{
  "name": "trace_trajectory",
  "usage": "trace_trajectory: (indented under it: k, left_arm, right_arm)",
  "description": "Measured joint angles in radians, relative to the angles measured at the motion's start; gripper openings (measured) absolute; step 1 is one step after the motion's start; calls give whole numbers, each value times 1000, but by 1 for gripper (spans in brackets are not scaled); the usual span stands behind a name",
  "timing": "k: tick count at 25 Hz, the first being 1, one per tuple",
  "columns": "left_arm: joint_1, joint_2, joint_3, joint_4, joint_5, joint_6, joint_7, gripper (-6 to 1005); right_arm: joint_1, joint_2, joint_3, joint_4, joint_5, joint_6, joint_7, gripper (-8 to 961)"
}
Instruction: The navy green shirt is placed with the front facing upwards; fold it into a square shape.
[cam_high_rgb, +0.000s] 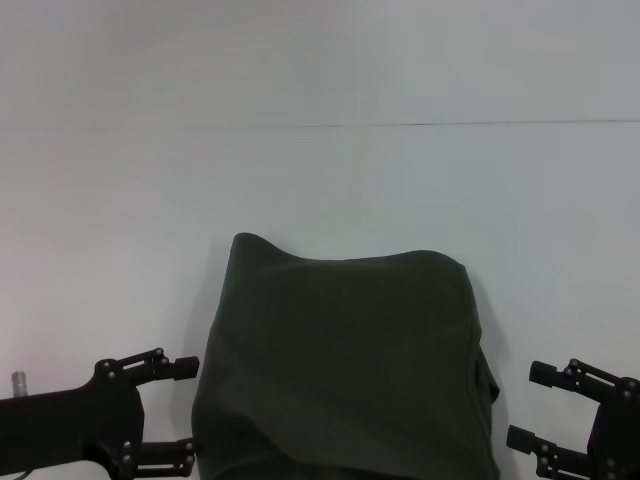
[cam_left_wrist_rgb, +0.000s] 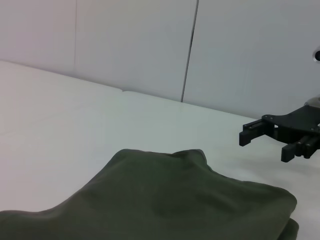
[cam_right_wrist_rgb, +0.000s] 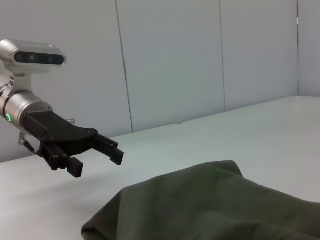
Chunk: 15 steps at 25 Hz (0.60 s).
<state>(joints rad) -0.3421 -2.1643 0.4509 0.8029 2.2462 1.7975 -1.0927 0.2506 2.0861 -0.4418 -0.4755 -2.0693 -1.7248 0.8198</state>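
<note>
Navy green shirt (cam_high_rgb: 345, 365) sits folded on tabletop (cam_high_rgb: 320, 180) btwn my left gripper (cam_high_rgb: 183, 412) & right gripper (cam_high_rgb: 530, 405), both jaws spread, empty. Risk: snagging one layer would undo the fold.

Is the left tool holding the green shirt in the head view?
No, the left tool is open beside the shirt, with nothing between its fingers.

no readable text, folded navy green shirt (cam_high_rgb: 345, 365) shows plain fabric only
</note>
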Motion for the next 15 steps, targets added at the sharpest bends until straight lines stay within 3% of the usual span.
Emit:
trace_trajectory:
  k: [15]
  left_arm:
    - [-4, 0, 0, 4, -1, -11, 1, 876]
  right_arm:
    - [5, 0, 8, 0, 2, -10, -1, 812]
